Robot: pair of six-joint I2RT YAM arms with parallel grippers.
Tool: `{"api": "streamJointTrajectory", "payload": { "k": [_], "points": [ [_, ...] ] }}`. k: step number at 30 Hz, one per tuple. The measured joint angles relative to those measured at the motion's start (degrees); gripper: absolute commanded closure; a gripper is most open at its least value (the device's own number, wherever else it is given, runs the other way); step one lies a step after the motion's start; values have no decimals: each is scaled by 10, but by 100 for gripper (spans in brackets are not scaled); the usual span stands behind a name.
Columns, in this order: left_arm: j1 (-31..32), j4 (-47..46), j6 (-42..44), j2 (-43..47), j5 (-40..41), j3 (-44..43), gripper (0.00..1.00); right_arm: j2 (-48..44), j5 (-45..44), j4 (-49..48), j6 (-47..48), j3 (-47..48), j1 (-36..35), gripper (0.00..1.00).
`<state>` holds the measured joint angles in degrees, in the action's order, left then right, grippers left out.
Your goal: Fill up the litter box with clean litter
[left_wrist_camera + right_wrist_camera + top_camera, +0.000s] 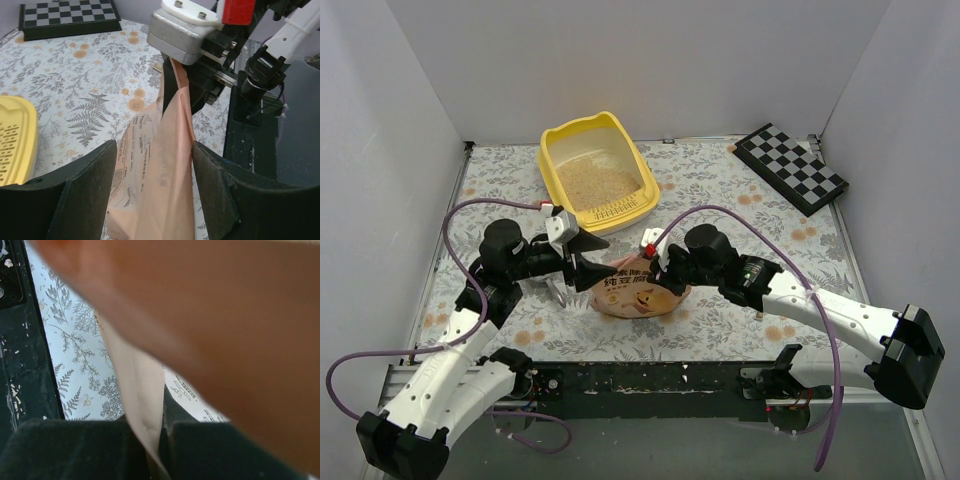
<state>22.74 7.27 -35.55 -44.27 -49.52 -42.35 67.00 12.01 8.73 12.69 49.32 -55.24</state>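
Observation:
The yellow litter box stands at the back of the table, left of centre, with pale beige clean litter covering its floor. Its rim shows in the left wrist view. The crinkled orange-pink bag lies on the table in front of it, between my two grippers. My left gripper is open at the bag's left side; in the left wrist view the bag fills the gap between the fingers. My right gripper is shut on a thin flap of the bag, pinched between its fingers.
A black-and-white checkered board leans at the back right and shows in the left wrist view. White walls close in the floral table cover on three sides. The black base rail runs along the near edge.

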Motion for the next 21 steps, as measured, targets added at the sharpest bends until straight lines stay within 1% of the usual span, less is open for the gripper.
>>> {"api": "streamJointTrajectory", "payload": {
  "k": [4, 10, 13, 14, 16, 17, 18, 19, 20, 21],
  "points": [
    [15, 1, 3, -4, -19, 8, 37, 0, -1, -8, -1, -4, 0, 99],
    [45, 5, 16, -45, -20, 8, 37, 0, -2, -11, -2, -5, 0, 99],
    [64, 8, 24, -69, -12, 8, 39, 0, -2, -14, -2, -8, 0, 99],
    [68, 9, 28, -75, -6, 9, 41, -1, -2, -16, -3, -10, 0, 99],
    [78, 10, 37, -85, 10, 14, 53, -2, -3, -17, -3, -12, 0, 99],
    [83, 14, 40, -90, 18, 16, 63, -3, -2, -17, -3, -12, 0, 99],
    [88, 16, 44, -93, 27, 17, 81, -3, -2, -16, -3, -13, 0, 99],
    [92, 17, 51, -97, 38, 17, 96, -3, -1, -16, -3, -14, 0, 99],
    [95, 16, 55, -100, 50, 17, 100, -3, 1, -16, -3, -14, 0, 99],
    [97, 16, 56, -102, 59, 17, 100, -4, 3, -14, -4, -14, 0, 99]
  ]
}}
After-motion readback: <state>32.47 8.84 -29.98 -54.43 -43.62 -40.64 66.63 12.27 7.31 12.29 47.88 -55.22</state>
